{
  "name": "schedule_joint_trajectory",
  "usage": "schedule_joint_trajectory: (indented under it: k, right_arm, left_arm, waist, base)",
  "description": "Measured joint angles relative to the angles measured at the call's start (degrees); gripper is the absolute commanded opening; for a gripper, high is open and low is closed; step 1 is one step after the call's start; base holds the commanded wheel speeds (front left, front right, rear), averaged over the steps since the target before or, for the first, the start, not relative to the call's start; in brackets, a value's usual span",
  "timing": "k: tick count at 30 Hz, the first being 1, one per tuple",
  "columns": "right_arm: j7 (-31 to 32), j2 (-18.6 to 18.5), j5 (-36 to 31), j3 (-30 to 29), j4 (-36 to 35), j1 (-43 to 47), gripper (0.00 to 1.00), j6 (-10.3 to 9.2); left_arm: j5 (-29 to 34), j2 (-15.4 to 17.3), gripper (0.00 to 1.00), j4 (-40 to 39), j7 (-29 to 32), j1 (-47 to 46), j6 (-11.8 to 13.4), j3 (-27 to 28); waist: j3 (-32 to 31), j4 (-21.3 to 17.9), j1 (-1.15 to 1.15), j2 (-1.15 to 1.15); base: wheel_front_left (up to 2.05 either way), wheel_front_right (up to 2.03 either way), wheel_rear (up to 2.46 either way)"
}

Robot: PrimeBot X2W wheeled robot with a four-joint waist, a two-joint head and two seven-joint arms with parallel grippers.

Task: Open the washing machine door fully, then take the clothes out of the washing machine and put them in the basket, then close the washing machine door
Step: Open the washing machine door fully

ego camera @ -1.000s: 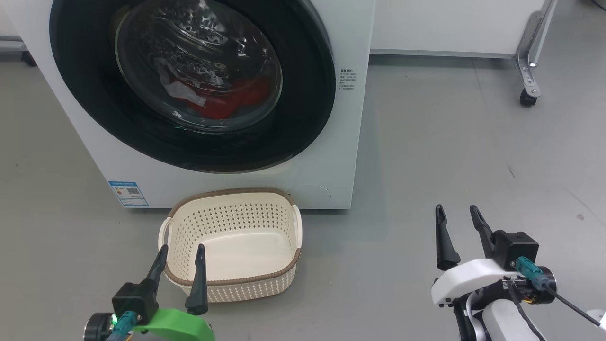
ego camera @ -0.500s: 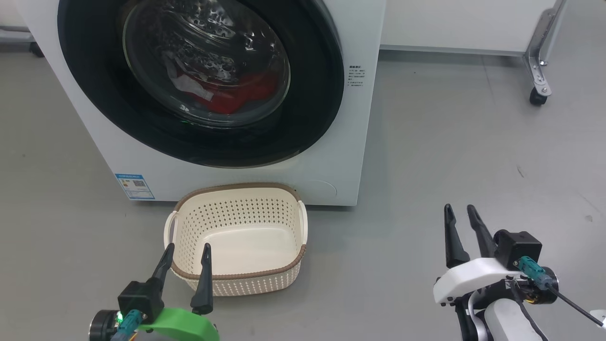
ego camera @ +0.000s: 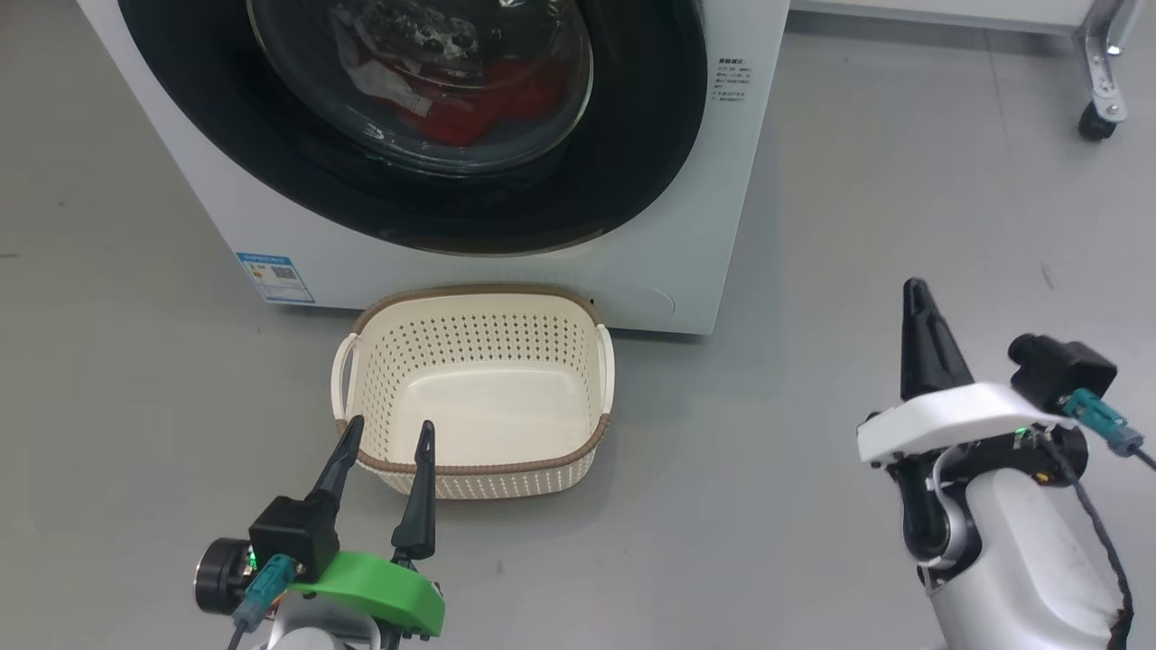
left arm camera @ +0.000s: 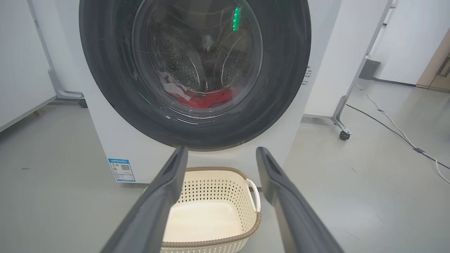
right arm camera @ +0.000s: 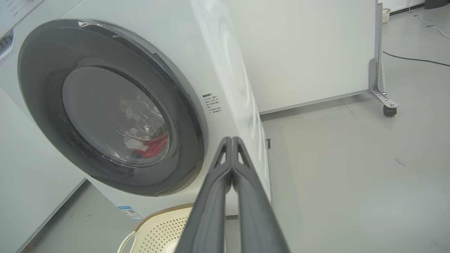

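The white washing machine [ego camera: 741, 208] [left arm camera: 105, 140] [right arm camera: 228, 80] stands ahead with its black-rimmed round door [ego camera: 650, 144] [left arm camera: 281, 88] [right arm camera: 45, 70] closed. Red clothes [ego camera: 488, 104] [left arm camera: 214, 100] [right arm camera: 156, 147] lie in the drum behind the glass. The cream basket [ego camera: 479, 469] [left arm camera: 242, 196] [right arm camera: 158, 225] sits empty on the floor just below the door. My left gripper [ego camera: 386, 436] [left arm camera: 218, 154] hangs open over the basket's near rim. My right gripper [ego camera: 917, 293] [right arm camera: 231, 140] is shut on nothing, out to the right of the machine, fingers pressed together.
Grey floor spreads to the right of the machine. A white panel on a metal foot with a castor [ego camera: 1095, 126] [right arm camera: 388, 110] [left arm camera: 344, 135] stands at the far right. A cable [left arm camera: 393, 130] runs over the floor beyond it.
My right gripper has closed its fingers and risen toward the machine. The head camera has tilted down and shifted, so the machine and basket sit elsewhere in the picture.
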Motion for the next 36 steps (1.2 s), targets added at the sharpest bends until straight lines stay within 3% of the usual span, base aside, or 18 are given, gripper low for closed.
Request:
schedule_joint_trajectory:
  k: [8,17,23,36]
  right_arm:
    - [3.15,-0.36,4.64,-5.94,-1.05,-9.80,0.00,-0.76]
    - [8.56,-5.35,8.79,-12.02,-2.44,-22.71,0.00,-2.23]
    - [12.76,-10.21,7.49,-11.74,-1.78,-29.39,0.00,-2.66]
    - [21.87,-9.38,13.15,-10.80,3.08,-41.92,0.00,-2.55]
  left_arm:
    - [-0.93,0.00,1.00,-1.05,-0.11,-3.12,-0.05,-2.78]
    - [-2.60,-0.02,1.00,-3.00,-0.15,-7.84,-0.07,-6.17]
    - [-4.61,-0.05,1.00,-3.88,-0.15,-10.76,-0.01,-7.22]
    - [-7.45,-0.23,1.00,-4.28,-0.15,-14.16,0.02,-10.02]
  waist:
    - [5.24,2.84,0.00,0.00]
    - [12.21,7.17,0.00,0.00]
    - [16.45,9.54,0.00,0.00]
    - [23.40,14.30,0.00,0.00]
  base:
    - [0.00,0.00,0.00]
    - [0.00,0.00,0.00]
    - [0.00,0.00,0.00]
    - [0.00,0.00,0.00]
